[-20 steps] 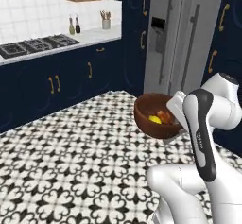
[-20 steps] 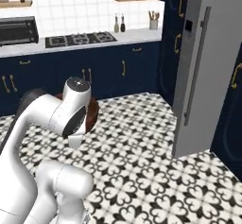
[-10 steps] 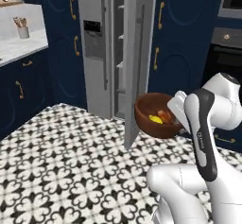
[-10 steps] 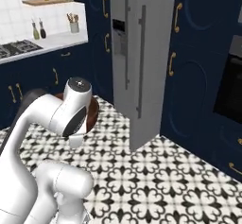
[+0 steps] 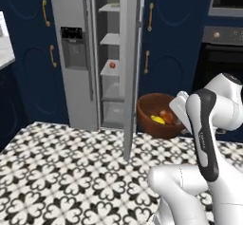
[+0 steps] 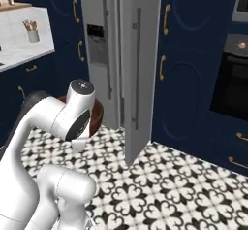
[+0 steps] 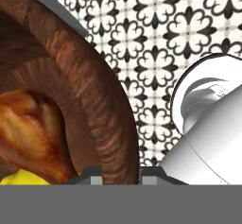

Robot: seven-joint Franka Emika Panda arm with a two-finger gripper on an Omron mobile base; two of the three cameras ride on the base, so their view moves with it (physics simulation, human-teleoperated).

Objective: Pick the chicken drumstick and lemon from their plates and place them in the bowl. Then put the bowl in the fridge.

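Jaws: clamped on the rim of the bowl (image 5: 160,115), one on each side of its wall in the hand view.
Bowl: held in the air above the patterned floor (image 5: 71,172), just right of the fridge (image 5: 76,53) and its open door (image 5: 130,67).
Lemon (image 5: 157,119): inside the bowl.
Chicken drumstick (image 7: 33,133): inside the bowl, beside the lemon.
Fridge: door open, grey shelves (image 5: 110,40) visible, a small red thing (image 5: 112,65) on one.

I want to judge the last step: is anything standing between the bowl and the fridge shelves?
Partly. The bowl, carrying the drumstick and lemon, is held to the right of the open fridge door. That door's edge stands between it and the grey shelves. A small red thing lies on one shelf.
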